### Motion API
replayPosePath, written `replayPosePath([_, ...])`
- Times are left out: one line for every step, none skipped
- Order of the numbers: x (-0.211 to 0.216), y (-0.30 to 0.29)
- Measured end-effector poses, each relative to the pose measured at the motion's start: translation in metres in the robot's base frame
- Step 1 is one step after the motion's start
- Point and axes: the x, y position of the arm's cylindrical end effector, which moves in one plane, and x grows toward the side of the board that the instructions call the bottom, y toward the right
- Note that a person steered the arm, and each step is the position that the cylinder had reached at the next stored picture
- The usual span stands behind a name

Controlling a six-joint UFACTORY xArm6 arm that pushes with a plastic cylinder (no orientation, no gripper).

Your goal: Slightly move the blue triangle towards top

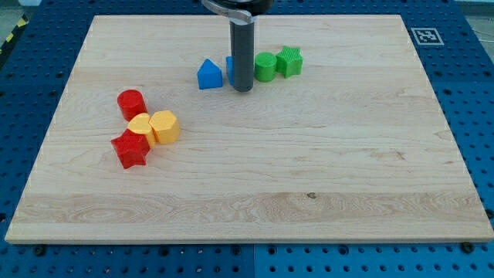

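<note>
The blue triangle (209, 75) lies on the wooden board (324, 170) near the view's top centre. My tip (241, 90) rests on the board just to the right of the triangle and slightly lower, with a small gap between them. The rod hides most of a second blue block (229, 66), whose shape I cannot make out; only its left edge shows between the triangle and the rod.
A green cylinder (265, 66) and a green star (290, 61) sit touching just right of the rod. At the left, a red cylinder (132, 103), a yellow heart (140, 124), a yellow hexagon (164, 127) and a red star (130, 149) cluster together.
</note>
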Motion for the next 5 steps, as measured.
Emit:
replayPosePath([0.021, 0.000])
replayPosePath([0.024, -0.022])
replayPosePath([0.024, -0.037])
replayPosePath([0.024, -0.046])
replayPosePath([0.024, -0.052])
